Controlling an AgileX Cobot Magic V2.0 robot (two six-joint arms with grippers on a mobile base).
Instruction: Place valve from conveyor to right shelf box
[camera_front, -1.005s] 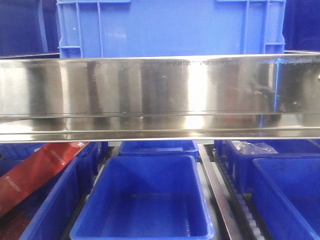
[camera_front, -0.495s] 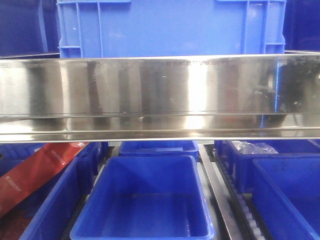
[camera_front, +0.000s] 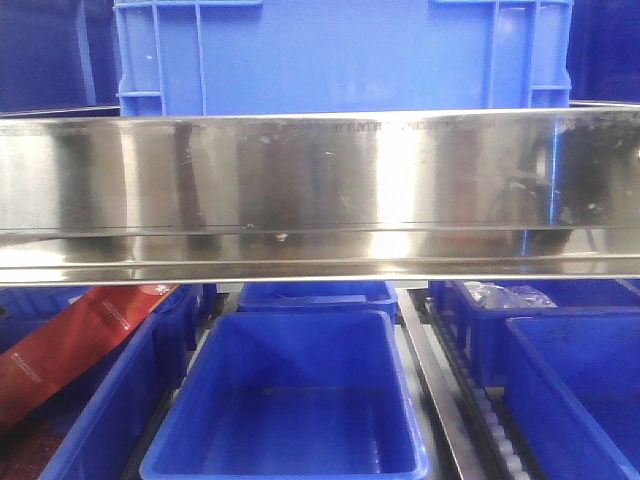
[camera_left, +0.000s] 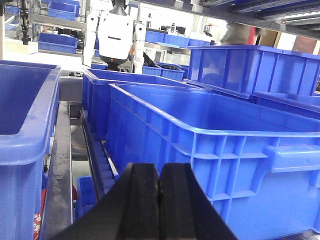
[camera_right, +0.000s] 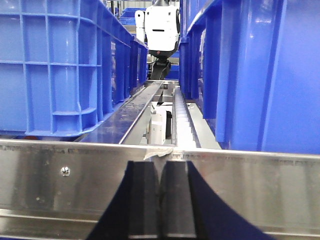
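Observation:
No valve shows in any view. My left gripper (camera_left: 159, 172) is shut with nothing between its black fingers; it points at the side of a large blue box (camera_left: 215, 130) on the shelf rollers. My right gripper (camera_right: 161, 172) is also shut and empty, just in front of a steel shelf rail (camera_right: 75, 170). In the front view neither gripper shows. That view holds an empty blue box (camera_front: 290, 400) at lower centre and more blue boxes (camera_front: 575, 390) at lower right.
A wide steel shelf beam (camera_front: 320, 190) crosses the front view, with a big blue crate (camera_front: 340, 55) above it. A red package (camera_front: 70, 340) lies in the lower left box. Another white robot (camera_left: 116, 35) stands beyond the shelf. Roller tracks (camera_right: 182, 120) run between the boxes.

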